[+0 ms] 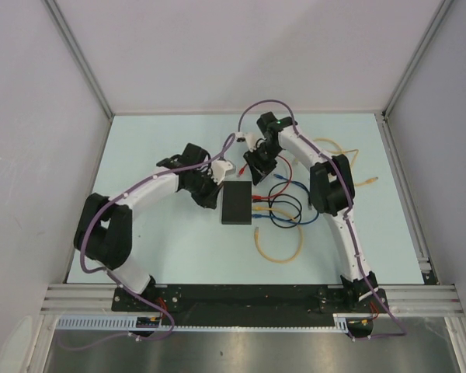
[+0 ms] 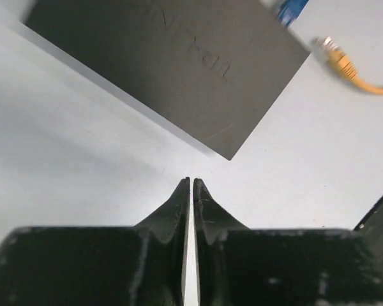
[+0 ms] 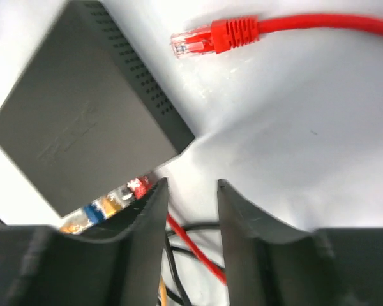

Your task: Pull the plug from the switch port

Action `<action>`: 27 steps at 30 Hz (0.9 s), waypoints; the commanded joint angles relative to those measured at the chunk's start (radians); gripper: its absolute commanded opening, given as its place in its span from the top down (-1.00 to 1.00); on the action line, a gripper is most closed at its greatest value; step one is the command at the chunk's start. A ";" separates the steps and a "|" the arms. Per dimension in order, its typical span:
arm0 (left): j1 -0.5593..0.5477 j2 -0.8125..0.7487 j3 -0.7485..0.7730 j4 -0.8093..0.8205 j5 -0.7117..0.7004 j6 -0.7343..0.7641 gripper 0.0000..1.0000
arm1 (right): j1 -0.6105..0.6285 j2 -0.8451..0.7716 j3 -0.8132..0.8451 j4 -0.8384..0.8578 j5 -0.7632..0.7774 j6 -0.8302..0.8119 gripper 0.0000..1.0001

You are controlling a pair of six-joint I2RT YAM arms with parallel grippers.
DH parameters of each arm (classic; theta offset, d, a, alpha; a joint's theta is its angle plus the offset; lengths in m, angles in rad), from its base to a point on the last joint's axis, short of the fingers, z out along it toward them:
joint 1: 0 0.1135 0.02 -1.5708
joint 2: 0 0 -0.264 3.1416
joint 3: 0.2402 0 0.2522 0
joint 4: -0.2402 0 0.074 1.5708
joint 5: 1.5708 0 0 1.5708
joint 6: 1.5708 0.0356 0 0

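Observation:
The flat black switch [image 1: 237, 203] lies mid-table. Red [image 3: 138, 187], yellow [image 3: 108, 204] and blue [image 3: 92, 212] plugs sit in the ports on its right side. My right gripper [image 3: 191, 185] is open over the switch's far right corner [image 1: 258, 172], just beside the red plug, with the red cable [image 3: 195, 248] running under the gap. A loose red plug [image 3: 207, 38] lies apart on the table. My left gripper [image 2: 191, 182] is shut and empty, just off the switch's corner [image 2: 172, 57], at its near left in the top view [image 1: 215, 185].
Black, blue, red and yellow cables [image 1: 283, 210] tangle right of the switch. A yellow cable loop [image 1: 278, 250] lies nearer the front. A loose yellow plug [image 2: 337, 62] lies by the switch. Another yellow cable [image 1: 357, 167] runs behind the right arm.

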 commanded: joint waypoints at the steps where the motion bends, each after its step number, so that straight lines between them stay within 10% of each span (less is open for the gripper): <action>1: 0.007 -0.056 0.117 -0.011 0.055 -0.008 0.71 | -0.058 -0.158 0.012 0.071 -0.112 0.021 0.09; 8: 0.007 0.041 0.218 0.027 0.136 -0.177 0.58 | -0.191 -0.350 -0.249 0.569 -0.303 0.317 -0.47; 27: 0.004 0.292 0.219 0.131 0.135 -0.272 0.90 | -0.177 -0.206 -0.232 0.127 -0.388 -0.073 -0.25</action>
